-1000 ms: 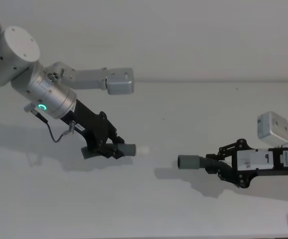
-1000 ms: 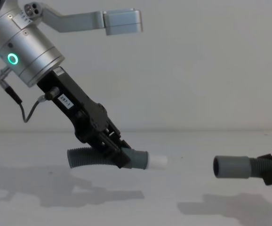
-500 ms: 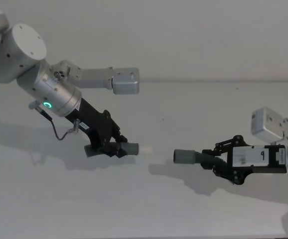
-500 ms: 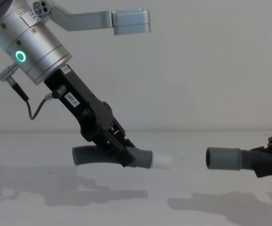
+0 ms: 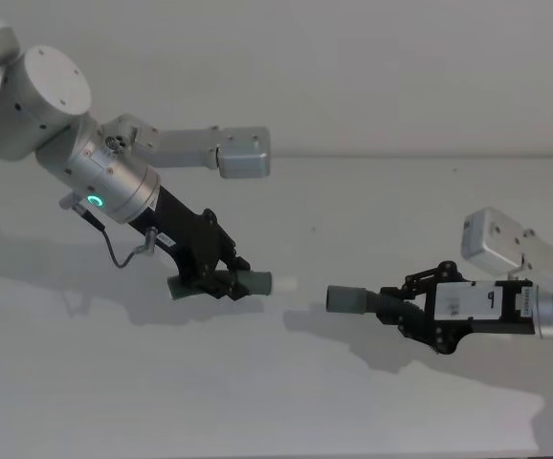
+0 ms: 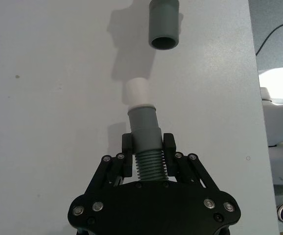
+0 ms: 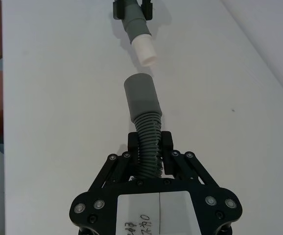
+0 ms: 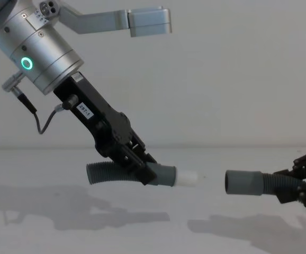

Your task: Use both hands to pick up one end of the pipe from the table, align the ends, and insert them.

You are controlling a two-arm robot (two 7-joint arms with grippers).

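Your workspace is a plain white tabletop (image 5: 286,402) against a pale wall, and both hose pieces are held above it, each casting a shadow on the surface below.

Your left pincer (image 5: 227,283) is clenched on the ribbed part of the left hose piece (image 8: 110,173), just behind its grey cuff (image 8: 164,175). A short white spigot (image 8: 189,178) sticks out of that cuff toward the other arm. Your right pincer (image 5: 401,311) is likewise clamped on the ribs of the right hose piece (image 7: 149,134), whose open grey cuff (image 8: 244,182) faces back at the spigot.

Over the last second the two arms have closed in on each other. The gap between the white spigot and the right cuff's mouth is clearly narrower than it was, and the left piece has moved rightward while the right piece has advanced leftward. They are still apart; nothing is touching yet.

This puts you in the alignment step, with insertion not yet begun. In the chest view the two ends sit at nearly the same height. In the left wrist view the right cuff (image 6: 164,27) looks slightly off to one side of the spigot's line, and the right wrist view shows the spigot (image 7: 144,49) angled a little rather than square-on. I judge you will want to correct that offset before pushing the ends together, or the spigot may catch on the cuff's rim.
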